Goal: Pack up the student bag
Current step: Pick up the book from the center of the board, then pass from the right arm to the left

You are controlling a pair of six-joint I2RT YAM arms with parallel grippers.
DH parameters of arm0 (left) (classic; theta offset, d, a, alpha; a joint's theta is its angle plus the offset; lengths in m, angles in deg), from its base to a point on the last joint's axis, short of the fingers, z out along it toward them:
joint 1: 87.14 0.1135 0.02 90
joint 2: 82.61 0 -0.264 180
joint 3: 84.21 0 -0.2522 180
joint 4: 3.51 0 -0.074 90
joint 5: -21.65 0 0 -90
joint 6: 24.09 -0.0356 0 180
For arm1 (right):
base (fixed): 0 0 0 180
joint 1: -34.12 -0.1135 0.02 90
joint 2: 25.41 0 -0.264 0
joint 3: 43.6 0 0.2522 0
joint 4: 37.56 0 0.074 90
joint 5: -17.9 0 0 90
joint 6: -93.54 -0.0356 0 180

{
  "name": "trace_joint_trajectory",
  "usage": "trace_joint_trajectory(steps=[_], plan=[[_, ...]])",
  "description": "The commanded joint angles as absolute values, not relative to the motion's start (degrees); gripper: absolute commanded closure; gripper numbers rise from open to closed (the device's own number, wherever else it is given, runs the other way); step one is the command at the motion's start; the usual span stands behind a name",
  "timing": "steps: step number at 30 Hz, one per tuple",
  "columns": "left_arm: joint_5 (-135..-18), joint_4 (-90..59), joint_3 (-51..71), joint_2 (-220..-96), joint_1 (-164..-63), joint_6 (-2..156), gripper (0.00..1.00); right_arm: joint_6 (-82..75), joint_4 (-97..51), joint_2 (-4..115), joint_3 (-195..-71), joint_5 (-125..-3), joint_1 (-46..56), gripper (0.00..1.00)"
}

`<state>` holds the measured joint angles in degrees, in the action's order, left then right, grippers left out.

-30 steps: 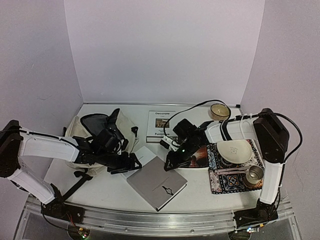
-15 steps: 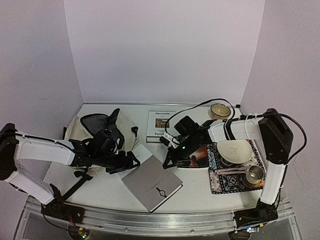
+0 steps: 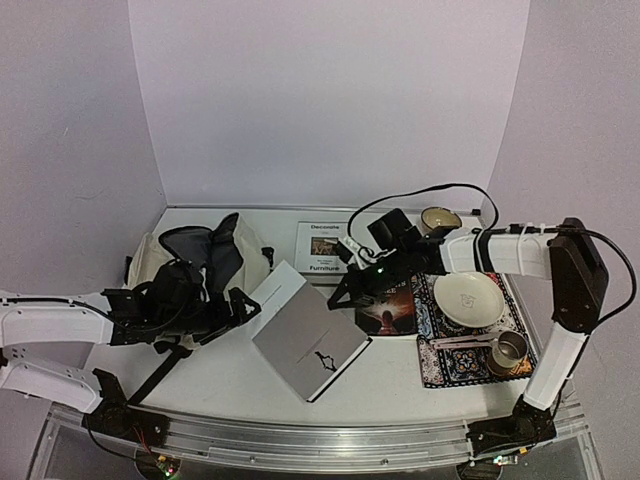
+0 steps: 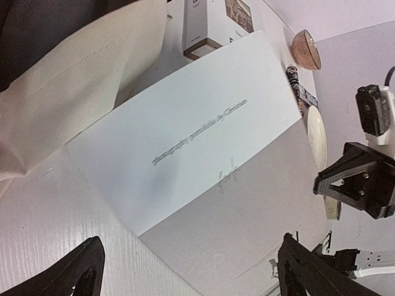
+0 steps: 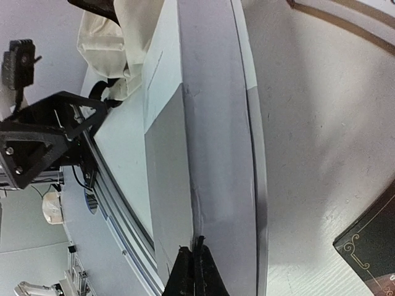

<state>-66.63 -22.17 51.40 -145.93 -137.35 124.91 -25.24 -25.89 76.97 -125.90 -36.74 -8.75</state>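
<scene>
Student bag [image 3: 150, 255] sits at the left rear of the bench [image 3: 230, 385], a grey book [image 3: 310, 340] just beside it; plate [image 3: 468, 298] and cup [image 3: 510, 350] stand far right. Left wrist: my left end effector [image 4: 190, 246] is spread over the grey book. Right wrist: my right end effector [image 5: 195, 259] pinches the book's edge.

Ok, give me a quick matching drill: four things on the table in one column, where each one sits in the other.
Things:
1. backpack
2. grey book
3. metal cup
4. tan bowl

Places:
A. back right, off the mat
B. near edge of the patterned mat
C. far left
D. centre front

Pairs: 1-C, 2-D, 3-B, 4-A
</scene>
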Motion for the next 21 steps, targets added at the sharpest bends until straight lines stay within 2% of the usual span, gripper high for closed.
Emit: trace_joint_trajectory(steps=[1,7,21], plan=[[-64.4,-19.3,52.9,-147.0,-137.4,128.7,0.01,-30.1,-31.7,72.4,-124.6,-35.3,-7.4,1.00],[-65.9,-8.3,55.7,-149.8,-137.4,132.6,0.01,-33.9,-36.6,70.2,-123.1,-34.8,-6.4,1.00],[-64.2,-1.3,52.2,-147.1,-137.4,130.6,0.00,-40.2,-44.4,61.8,-121.5,-36.6,-5.1,1.00]])
